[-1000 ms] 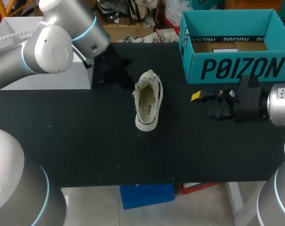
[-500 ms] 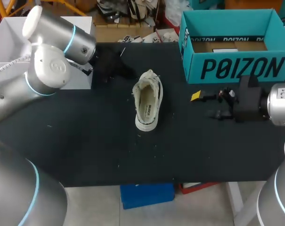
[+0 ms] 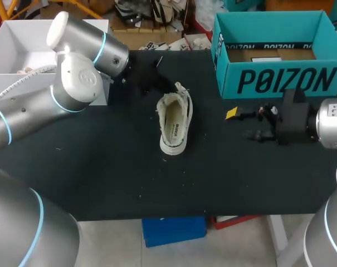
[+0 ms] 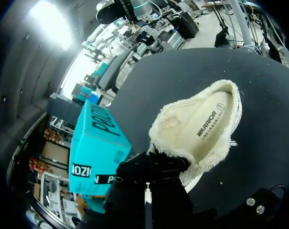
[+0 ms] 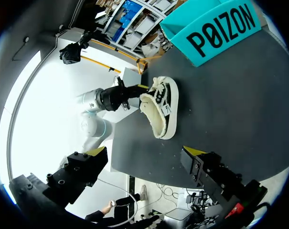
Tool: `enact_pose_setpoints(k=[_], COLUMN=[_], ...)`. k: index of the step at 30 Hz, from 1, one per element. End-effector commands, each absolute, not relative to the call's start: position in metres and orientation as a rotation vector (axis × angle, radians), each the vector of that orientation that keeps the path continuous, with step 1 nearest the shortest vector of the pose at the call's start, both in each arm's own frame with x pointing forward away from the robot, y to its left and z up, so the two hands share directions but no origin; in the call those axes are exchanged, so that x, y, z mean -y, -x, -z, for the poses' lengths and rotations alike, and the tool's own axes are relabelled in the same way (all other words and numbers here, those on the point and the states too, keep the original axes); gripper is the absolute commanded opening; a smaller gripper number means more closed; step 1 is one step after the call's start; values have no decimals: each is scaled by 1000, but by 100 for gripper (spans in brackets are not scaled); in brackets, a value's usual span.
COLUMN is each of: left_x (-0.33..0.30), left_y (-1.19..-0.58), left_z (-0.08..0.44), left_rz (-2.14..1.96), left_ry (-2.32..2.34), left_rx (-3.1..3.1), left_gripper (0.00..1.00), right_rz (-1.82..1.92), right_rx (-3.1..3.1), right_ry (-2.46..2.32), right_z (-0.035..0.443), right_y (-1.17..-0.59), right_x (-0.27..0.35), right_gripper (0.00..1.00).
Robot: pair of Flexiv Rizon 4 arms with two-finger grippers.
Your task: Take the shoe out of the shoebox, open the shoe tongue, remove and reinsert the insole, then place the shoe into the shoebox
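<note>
The pale, fleece-lined shoe [image 3: 174, 119] stands sole-down in the middle of the head view, on the black desk [image 3: 101, 167]. Its opening faces up and its insole [image 3: 175, 127] shows inside. It is outside the teal shoebox [image 3: 279, 80] and well apart from it. The shoebox sits open and upright in the upper right of the frame, near the desk's far edge.

My left arm [image 3: 73, 83] comes in from the upper left. My left end effector [image 3: 157, 78] meets the shoe at its laced end, just above the shoe in the frame. In the left wrist view the black body of that end effector [image 4: 156, 162] presses against the fleece rim of the shoe [image 4: 201, 129], with the shoebox [image 4: 94, 148] off to one side beyond it. I cannot tell whether it has closed on the shoe or only touches it.

My right arm [image 3: 330, 123] lies along the right edge of the frame, below the shoebox. My right end effector [image 3: 242, 124] points toward the shoe but stays clear of it. In the right wrist view that end effector [image 5: 144, 151] is spread wide, its two yellow tips far apart with nothing between them. The shoe [image 5: 161, 112] lies ahead of it on the desk, and my left end effector [image 5: 140, 87] touches the shoe's far end.
</note>
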State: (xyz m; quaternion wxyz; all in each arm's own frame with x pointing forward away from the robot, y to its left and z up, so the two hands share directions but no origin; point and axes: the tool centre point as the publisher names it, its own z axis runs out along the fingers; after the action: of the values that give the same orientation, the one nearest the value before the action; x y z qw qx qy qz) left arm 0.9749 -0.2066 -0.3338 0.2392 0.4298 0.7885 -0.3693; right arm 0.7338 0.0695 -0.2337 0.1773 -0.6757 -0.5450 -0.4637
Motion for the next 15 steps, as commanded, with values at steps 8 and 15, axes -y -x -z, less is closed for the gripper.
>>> enact_pose_setpoints(k=[8, 15], left_x=[195, 201], left_y=[-933, -922], left_z=[345, 352], left_rz=[1056, 1068], left_ry=[-1274, -1336], left_rx=[-2187, -2203], left_gripper=[0, 0], right_rz=[1311, 1311], right_rx=[1542, 1542], right_ry=[1916, 1916], right_z=[234, 234], right_y=[-734, -734], right_x=[-71, -71], right_gripper=[100, 100])
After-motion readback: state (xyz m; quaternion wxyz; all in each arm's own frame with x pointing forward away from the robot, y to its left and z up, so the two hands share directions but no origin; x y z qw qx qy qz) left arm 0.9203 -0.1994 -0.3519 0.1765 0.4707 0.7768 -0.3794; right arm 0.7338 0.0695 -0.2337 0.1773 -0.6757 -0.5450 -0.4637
